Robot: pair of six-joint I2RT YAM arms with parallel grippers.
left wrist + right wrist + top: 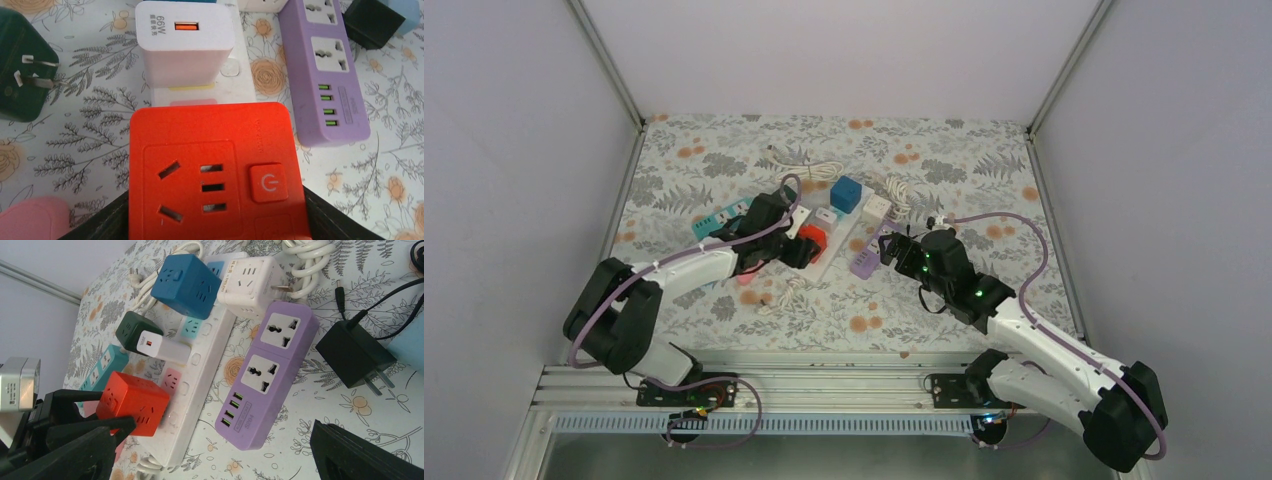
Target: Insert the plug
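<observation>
Red cube plug (pixel 210 150) clamped in left gripper (pixel 804 247), over near end of white power strip (pixel 202 372).
Long axis of strip straight ahead of wrist; downward press judged next. Right gripper (pixel 890 250) wide apart, empty, beside purple strip (pixel 270 375).

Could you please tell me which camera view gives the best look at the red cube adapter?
The left wrist view: the red cube adapter fills the frame, with its sockets and power button clear. The right wrist view shows it whole, held by the left gripper at the white power strip. The top external view shows only a small red patch.
</observation>
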